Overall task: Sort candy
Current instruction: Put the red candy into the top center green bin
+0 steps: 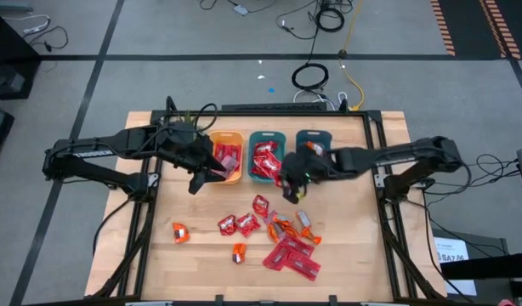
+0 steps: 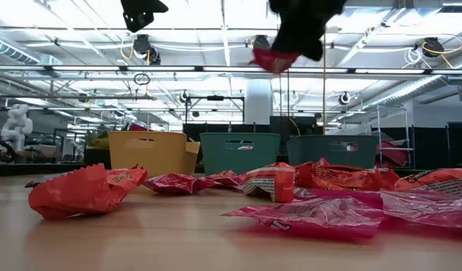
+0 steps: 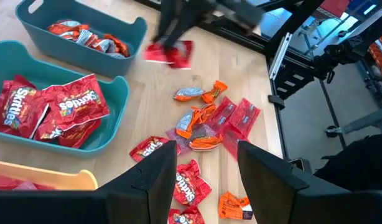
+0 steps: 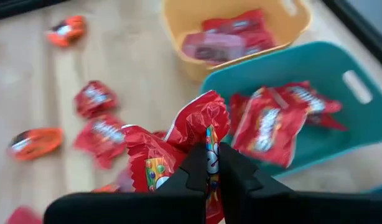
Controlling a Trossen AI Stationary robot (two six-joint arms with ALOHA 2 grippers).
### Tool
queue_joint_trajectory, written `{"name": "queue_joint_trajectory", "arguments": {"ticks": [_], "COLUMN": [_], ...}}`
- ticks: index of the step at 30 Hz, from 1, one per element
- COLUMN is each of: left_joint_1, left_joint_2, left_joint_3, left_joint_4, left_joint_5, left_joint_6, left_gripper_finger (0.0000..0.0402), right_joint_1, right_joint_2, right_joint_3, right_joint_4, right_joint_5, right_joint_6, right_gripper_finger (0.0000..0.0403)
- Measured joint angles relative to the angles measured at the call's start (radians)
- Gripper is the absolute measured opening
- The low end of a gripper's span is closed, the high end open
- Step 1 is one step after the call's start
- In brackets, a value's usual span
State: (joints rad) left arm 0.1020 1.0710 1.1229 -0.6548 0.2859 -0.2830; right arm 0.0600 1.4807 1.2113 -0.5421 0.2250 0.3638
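**Right gripper lifts a red packet near the middle bin**

From above, we see the tabletop (image 1: 354,255) with three bins in a row at its far side: a yellow bin (image 1: 227,138), a middle bin (image 1: 265,136) and a right bin (image 1: 312,136). The left gripper (image 1: 195,183) hangs at the yellow bin's near edge. The right gripper (image 1: 291,189) sits just in front of the middle bin. Loose candy (image 1: 282,238) is clustered at the centre front, with one orange piece (image 1: 179,230) well apart to the left. The wood on both sides of the cluster lies open.

From the low view, the right gripper (image 2: 291,47) hangs high over the tabletop with a red packet (image 2: 274,60) in it. The left gripper (image 2: 141,13) is cut off at the top. Candy in front hides the bins' bases.

From the left wrist view, its fingers (image 3: 157,174) stand apart with nothing between them. "Skittles" reads on packets in the middle bin (image 3: 119,99). The right gripper is blurred.

From the right wrist view, the fingers (image 4: 194,168) are pinched tight on the crumpled red packet (image 4: 197,124); its print cannot be read.
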Motion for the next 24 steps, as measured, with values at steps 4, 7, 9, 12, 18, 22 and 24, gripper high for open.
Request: {"name": "queue_joint_trajectory", "arguments": {"ticks": [4, 7, 9, 12, 18, 22, 24], "left_joint_1": [0.0, 0.0, 0.0, 0.0, 0.0, 0.0, 0.0], "left_joint_2": [0.0, 0.0, 0.0, 0.0, 0.0, 0.0, 0.0], "left_joint_3": [0.0, 0.0, 0.0, 0.0, 0.0, 0.0, 0.0], "left_joint_4": [0.0, -0.001, -0.001, -0.001, -0.009, -0.009, -0.009], "left_joint_5": [-0.001, -0.002, -0.002, -0.003, -0.003, -0.003, -0.003], "left_joint_6": [0.0, 0.0, 0.0, 0.001, 0.001, 0.001, 0.001], "left_gripper_finger": [0.0179, 0.0179, 0.0179, 0.0179, 0.0179, 0.0179, 0.0179], "right_joint_1": [-0.09, -0.153, -0.191, -0.246, -0.313, -0.322, -0.323], "right_joint_2": [0.062, 0.104, 0.145, 0.212, 0.308, 0.317, 0.316], "right_joint_3": [0.06, 0.098, 0.119, 0.156, 0.203, 0.205, 0.205], "right_joint_4": [-0.007, 0.003, -0.001, 0.0, -0.004, 0.015, 0.015], "right_joint_5": [-0.002, -0.001, 0.015, 0.028, -0.013, -0.075, -0.072], "right_joint_6": [-0.05, -0.072, -0.092, -0.096, -0.066, 0.024, 0.049], "right_gripper_finger": [0.0005, 0.0005, 0.0005, 0.0016, 0.0061, 0.011, 0.0139]}}
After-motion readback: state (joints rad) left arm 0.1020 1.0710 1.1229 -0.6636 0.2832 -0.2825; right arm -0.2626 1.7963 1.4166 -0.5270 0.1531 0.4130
